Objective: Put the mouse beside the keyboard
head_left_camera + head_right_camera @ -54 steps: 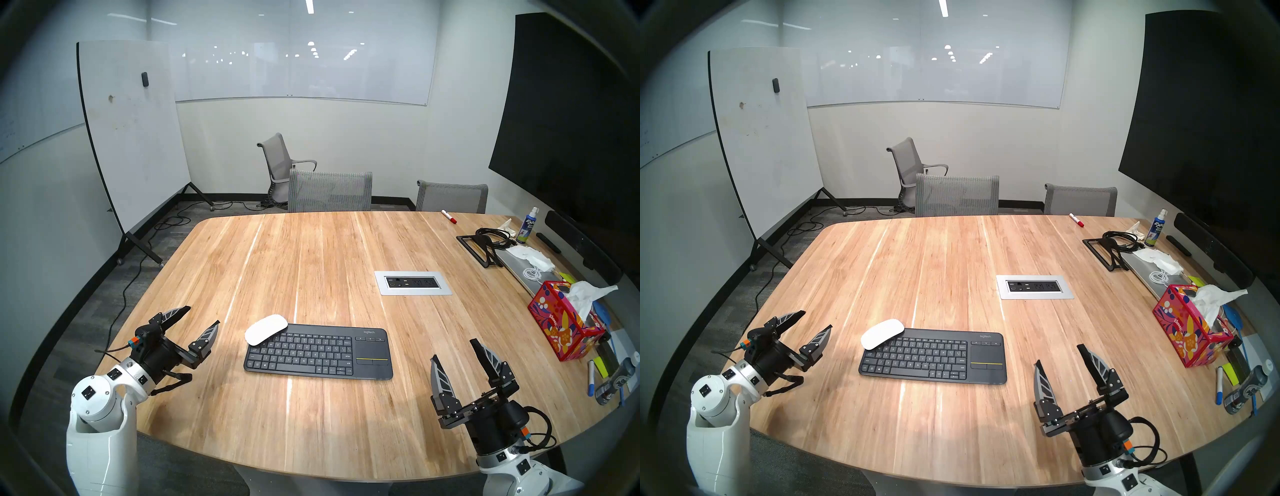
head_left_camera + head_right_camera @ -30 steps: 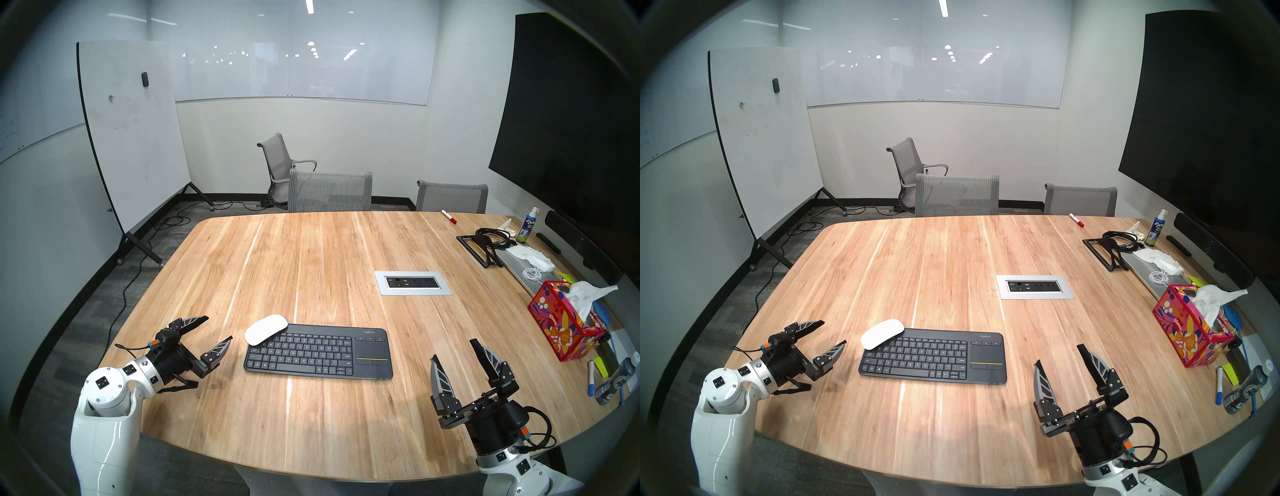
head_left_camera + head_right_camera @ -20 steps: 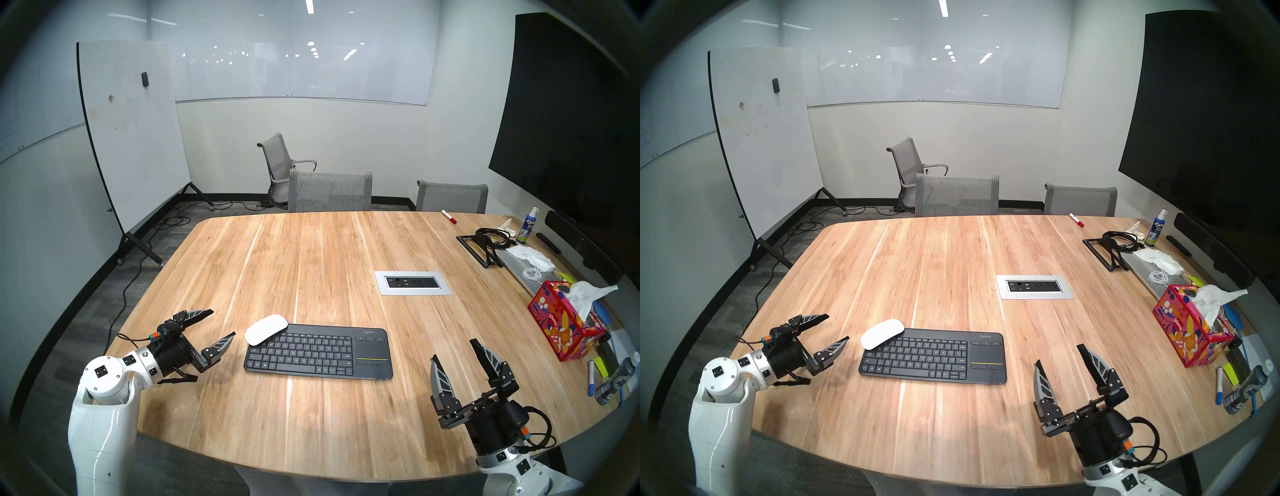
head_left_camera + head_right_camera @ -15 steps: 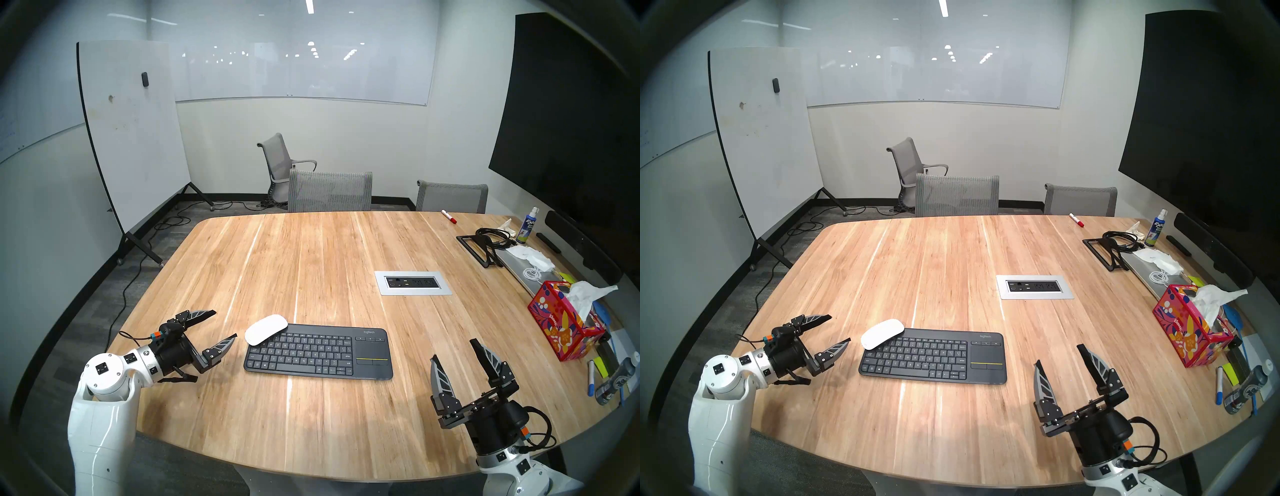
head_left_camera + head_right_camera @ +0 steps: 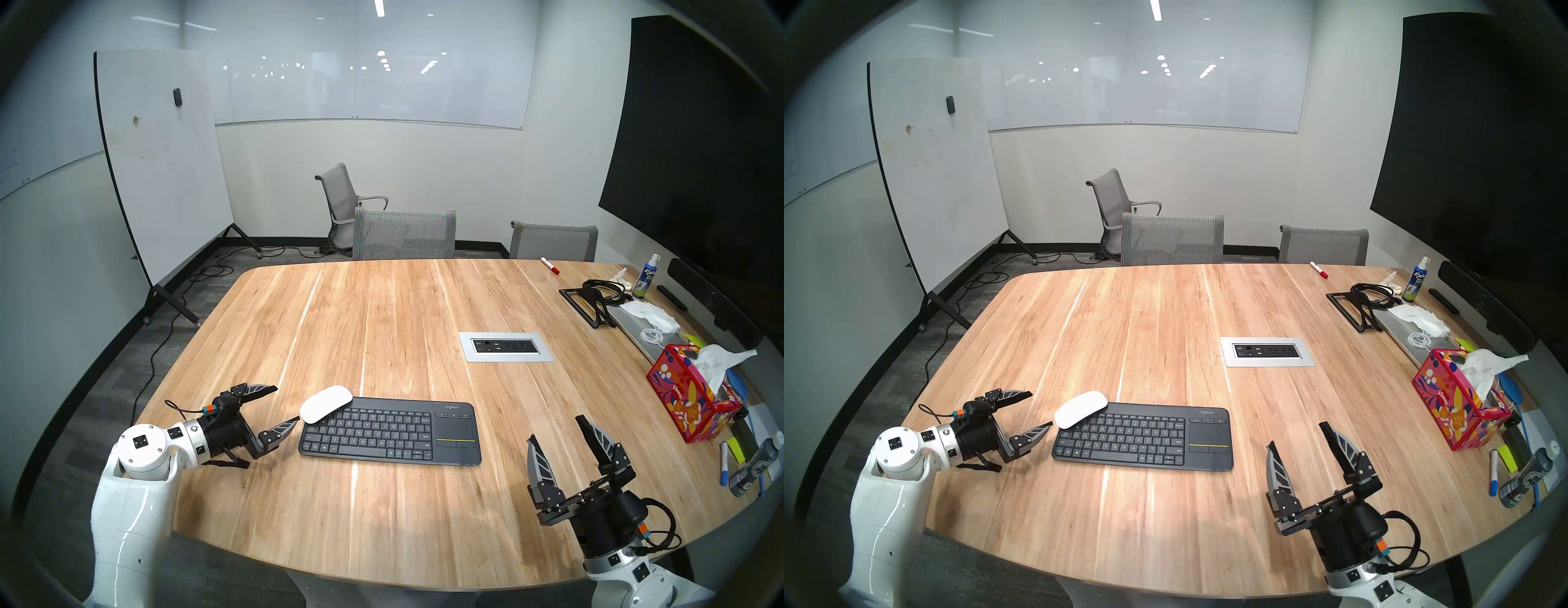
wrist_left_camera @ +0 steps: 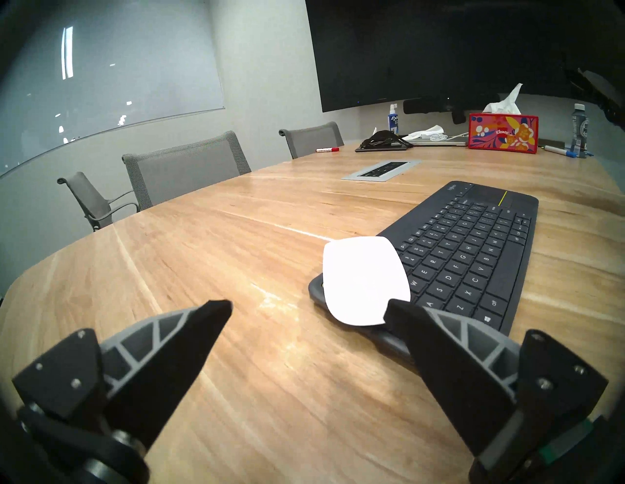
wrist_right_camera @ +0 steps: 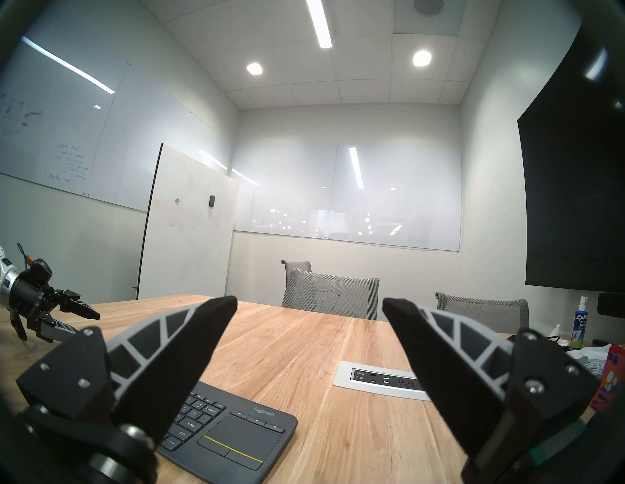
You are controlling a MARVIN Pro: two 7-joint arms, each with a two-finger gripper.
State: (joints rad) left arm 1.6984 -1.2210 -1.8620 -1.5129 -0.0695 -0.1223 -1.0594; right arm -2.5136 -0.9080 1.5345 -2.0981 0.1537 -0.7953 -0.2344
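Mouse (image 5: 326, 403) placement is my whole concern: it sits tilted on the far-left corner of the keyboard (image 5: 390, 431), half riding the key rows and overhanging the edge, not yet on the wooden surface (image 5: 382, 331). Working left to right, my left gripper (image 5: 287, 402) is nearly level, fingers (image 6: 189, 341) spread wide and empty, the nearer tip just beside the mouse's rim; I cannot tell if it touches. I judge the step in hand to be the approach. To do it well I would straddle the mouse across its narrow width, come in low, and close gently, because the shell is glossy, smooth and low-domed, likely to squirt out of a hard pinch. The keyboard is thin, matte dark grey plastic and looks light, so dragging could shift it; lifting clear seems safer. Farther right, the right gripper (image 5: 558, 426) hangs over the surface, fingers open, holding nothing, well apart from both.
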